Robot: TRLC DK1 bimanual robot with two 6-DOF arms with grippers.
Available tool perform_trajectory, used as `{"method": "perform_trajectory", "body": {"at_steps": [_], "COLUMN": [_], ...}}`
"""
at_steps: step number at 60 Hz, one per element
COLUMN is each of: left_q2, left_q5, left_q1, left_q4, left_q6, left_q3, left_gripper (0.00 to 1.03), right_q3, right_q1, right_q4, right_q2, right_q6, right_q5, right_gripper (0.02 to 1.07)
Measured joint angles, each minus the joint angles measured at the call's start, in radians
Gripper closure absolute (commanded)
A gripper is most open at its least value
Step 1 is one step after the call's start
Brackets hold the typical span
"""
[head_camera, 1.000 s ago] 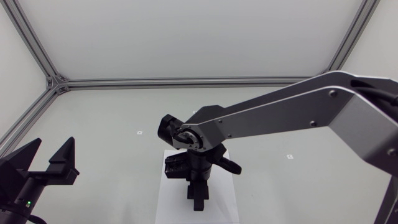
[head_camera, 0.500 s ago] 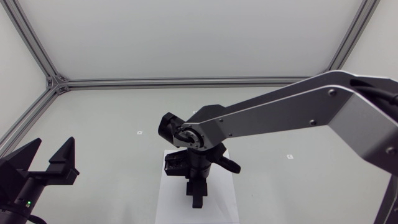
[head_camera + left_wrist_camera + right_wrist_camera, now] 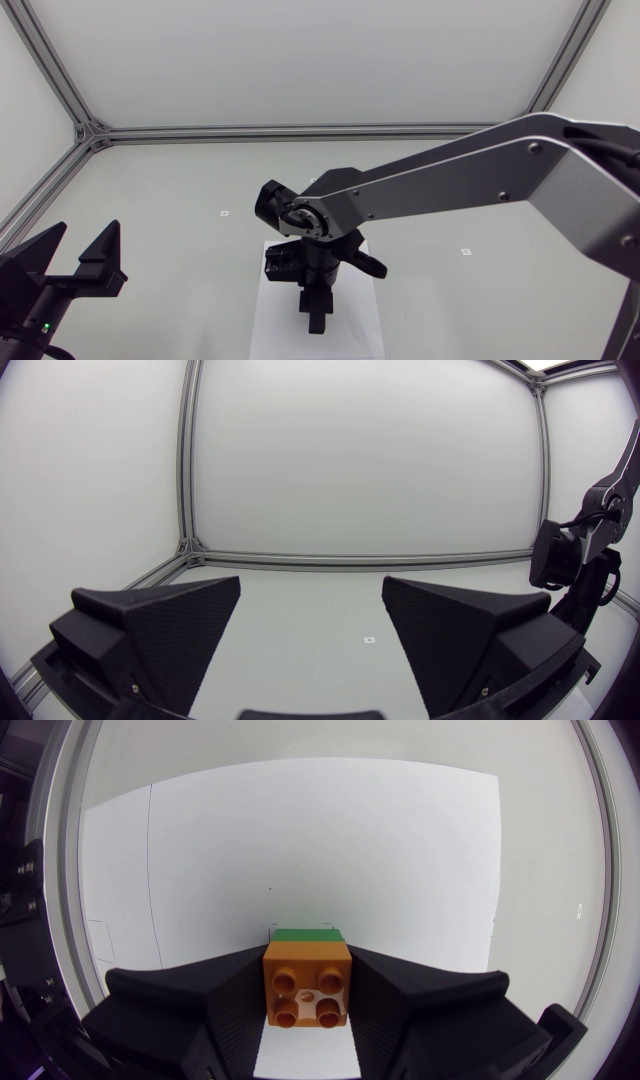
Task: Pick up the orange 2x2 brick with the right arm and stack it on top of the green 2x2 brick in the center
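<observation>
Grey table (image 3: 150,190) fills the head view, and across it the silver right arm (image 3: 480,180) comes in from three o'clock and bends down near the middle, toward six o'clock. Under its wrist lies a white sheet (image 3: 275,320), running from the centre to the six o'clock edge. The black right gripper (image 3: 316,320) points straight down at this sheet. From above its own wrist hides whatever it carries, so neither brick can be seen there.

At eight o'clock in the head view the left gripper (image 3: 82,242) hangs well above the table, its two wedge fingers spread wide with nothing between them. The left wrist view confirms this: the left gripper (image 3: 312,620) gapes over bare table, and the right arm's dark wrist stands beyond it off to one side.

Only the right wrist view shows the bricks. There the right gripper (image 3: 307,970) is clamped on the orange 2x2 brick (image 3: 307,988), one finger pressed against each of two opposite side walls. The brick is square, so it has no long axis. Its four studs face up toward the camera and its walls sit square to the fingers. Just ahead of it, at twelve o'clock from the gripper, a strip of the green 2x2 brick (image 3: 307,934) peeks out beneath its far edge, lined up with it over the white sheet. Whether the orange brick is pressed home on the green one, I cannot tell.
</observation>
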Motion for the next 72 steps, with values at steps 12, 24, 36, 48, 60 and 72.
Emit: {"method": "perform_trajectory", "body": {"at_steps": [12,24,36,48,60,72], "left_q2": [0.0,0.0,0.0,0.0,0.0,0.0], "left_q5": [0.0,0.0,0.0,0.0,0.0,0.0], "left_q1": [0.0,0.0,0.0,0.0,0.0,0.0], "left_q4": [0.0,0.0,0.0,0.0,0.0,0.0], "left_q6": [0.0,0.0,0.0,0.0,0.0,0.0], "left_q3": [0.0,0.0,0.0,0.0,0.0,0.0], "left_gripper": [0.04,0.04,0.04,0.04,0.04,0.04], "right_q3": [0.0,0.0,0.0,-0.001,-0.002,-0.002], "right_q1": [0.004,0.006,0.006,0.006,0.006,0.006], "right_q4": [0.0,0.0,0.0,0.0,0.0,0.0], "right_q2": [0.0,0.0,0.0,0.0,0.0,0.0], "right_q6": [0.0,0.0,0.0,0.0,-0.001,0.0], "right_q5": [0.0,0.0,0.0,-0.003,-0.005,-0.005], "right_gripper": [0.62,0.62,0.62,0.44,0.37,0.17]}}
